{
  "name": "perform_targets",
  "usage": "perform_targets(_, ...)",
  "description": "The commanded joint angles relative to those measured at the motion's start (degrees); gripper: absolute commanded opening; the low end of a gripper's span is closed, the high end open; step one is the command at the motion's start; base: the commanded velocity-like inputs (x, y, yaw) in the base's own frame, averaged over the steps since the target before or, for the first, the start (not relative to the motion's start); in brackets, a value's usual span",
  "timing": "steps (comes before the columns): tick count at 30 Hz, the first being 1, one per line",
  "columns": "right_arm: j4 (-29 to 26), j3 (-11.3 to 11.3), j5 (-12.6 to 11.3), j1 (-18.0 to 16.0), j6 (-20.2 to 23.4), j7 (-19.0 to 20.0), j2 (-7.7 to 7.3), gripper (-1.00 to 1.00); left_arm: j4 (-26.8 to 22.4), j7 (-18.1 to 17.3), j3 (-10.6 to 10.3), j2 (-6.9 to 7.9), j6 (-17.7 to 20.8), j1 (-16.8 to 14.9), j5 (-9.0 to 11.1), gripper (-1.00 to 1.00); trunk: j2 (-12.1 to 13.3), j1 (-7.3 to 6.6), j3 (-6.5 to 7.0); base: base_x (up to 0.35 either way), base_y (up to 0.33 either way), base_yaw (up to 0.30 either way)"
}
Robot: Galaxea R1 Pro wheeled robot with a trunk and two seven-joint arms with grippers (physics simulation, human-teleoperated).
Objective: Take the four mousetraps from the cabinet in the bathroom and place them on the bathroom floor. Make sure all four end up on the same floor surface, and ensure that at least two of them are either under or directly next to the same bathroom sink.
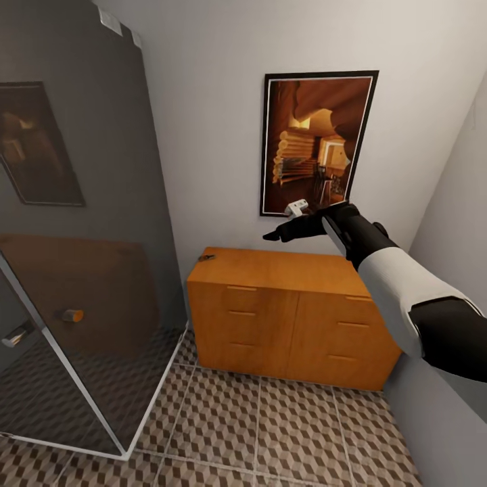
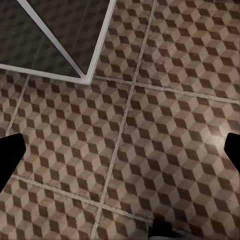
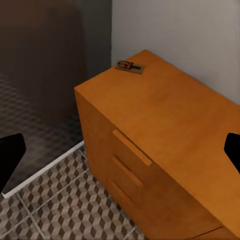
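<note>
Mousetrap (image 3: 130,66) lies on cabinet (image 1: 270,267) above cube-patterned floor (image 1: 270,433).

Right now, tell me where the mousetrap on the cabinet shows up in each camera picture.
Head view: the mousetrap lies on the cabinet top's back left corner, beside the glass shower screen.
Right wrist view: the mousetrap sits at the far corner of the cabinet top by the wall.
Left wrist view: not in it; patterned floor tiles.
Shared landmark: the cabinet's wall-side corner.
</note>
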Motion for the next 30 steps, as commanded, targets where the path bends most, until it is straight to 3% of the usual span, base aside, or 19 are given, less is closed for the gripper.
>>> perform_targets(1,0.0,0.2,0.3,-0.1,-0.1,0.4,-0.07,1.00,0.2,0.2,-0.5,-0.05,-0.2,-0.1,0.0,1.00,-0.1,0.04,-0.20,0.120,0.000,0.000)
perform_targets(12,4.1,0.3,0.5,0.0,-1.6,0.6,0.14,1.00,0.2,0.1,-0.5,-0.07,-0.2,-0.1,-0.1,1.00,-0.1,0.04,-1.05,0.260,0.000,0.000)
perform_targets(24,11.6,0.2,0.6,0.0,-8.5,0.6,-0.11,1.00,0.2,0.0,-0.5,-0.07,-0.2,-0.1,-0.1,1.00,-0.1,0.04,-1.84,0.333,0.000,0.000)
perform_targets(30,13.4,0.2,0.8,0.0,-9.9,0.6,0.28,1.00,0.2,0.0,-0.5,-0.07,-0.2,-0.1,-0.1,1.00,-0.1,0.04,-1.91,0.282,0.000,0.000)
